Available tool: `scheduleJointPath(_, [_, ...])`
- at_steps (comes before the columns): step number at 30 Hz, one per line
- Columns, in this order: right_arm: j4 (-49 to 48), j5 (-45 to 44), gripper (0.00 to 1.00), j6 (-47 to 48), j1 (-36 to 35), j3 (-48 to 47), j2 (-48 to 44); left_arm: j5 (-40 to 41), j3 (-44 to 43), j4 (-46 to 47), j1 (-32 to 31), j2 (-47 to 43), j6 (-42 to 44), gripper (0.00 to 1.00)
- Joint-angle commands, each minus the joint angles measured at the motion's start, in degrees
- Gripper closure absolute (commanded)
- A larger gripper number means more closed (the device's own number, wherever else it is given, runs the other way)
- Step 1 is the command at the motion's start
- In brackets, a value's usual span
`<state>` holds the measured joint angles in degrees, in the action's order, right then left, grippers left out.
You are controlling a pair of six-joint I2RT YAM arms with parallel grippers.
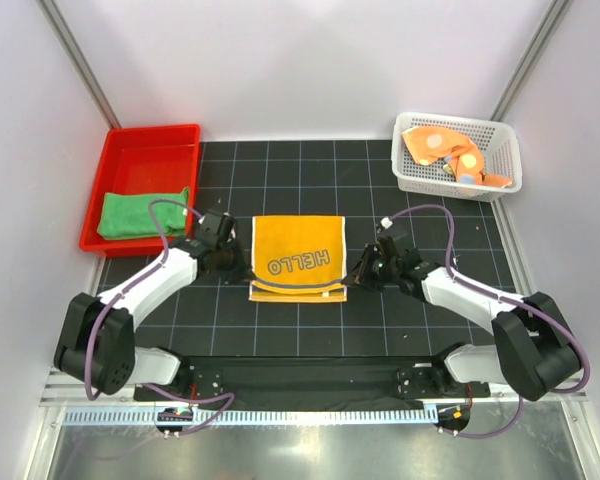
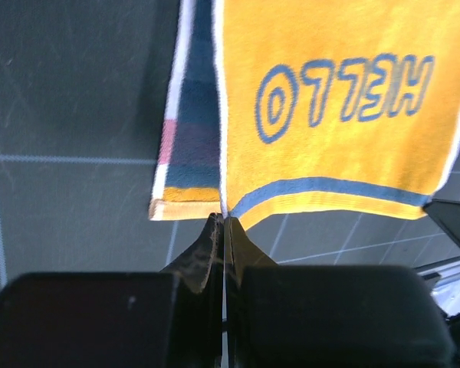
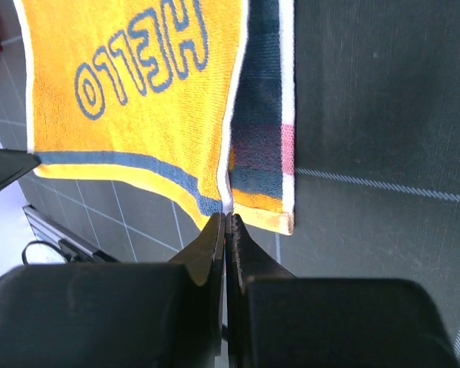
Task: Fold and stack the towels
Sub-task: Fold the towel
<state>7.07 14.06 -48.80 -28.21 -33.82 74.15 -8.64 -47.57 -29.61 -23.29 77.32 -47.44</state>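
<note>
Yellow-orange towel (image 1: 298,258): spans between both hands, stretching ahead.
Left hand (image 2: 223,222): clamped on its corner.
Right hand (image 3: 225,221): clamped on opposite corner.

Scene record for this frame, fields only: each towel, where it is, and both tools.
HELLO towel: centre of mat, lettering up, second layer showing beneath
green towel: folded, in red tray
polka-dot towel: crumpled, in white basket
left tool: shut on HELLO towel, near-left corner
right tool: shut on HELLO towel, near-right corner
</note>
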Motion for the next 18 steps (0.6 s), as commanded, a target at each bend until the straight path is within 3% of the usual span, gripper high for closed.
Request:
scheduleJointPath(1, [-2.32,2.63,0.99,0.46,-0.45,3.05,-0.5,2.05,3.27,-1.69,-0.27,0.02,0.86,1.0])
scheduleJointPath(11, [-3.82,1.67,0.99,1.69,-0.36,4.38,1.0,3.9,5.47,-0.01,-0.35,2.31,2.18,1.0])
scheduleJointPath(18, [2.15,3.77,0.99,2.47,-0.45,-1.24,-3.57,3.37,-3.22,-8.26,-0.44,-1.2,2.88,1.0])
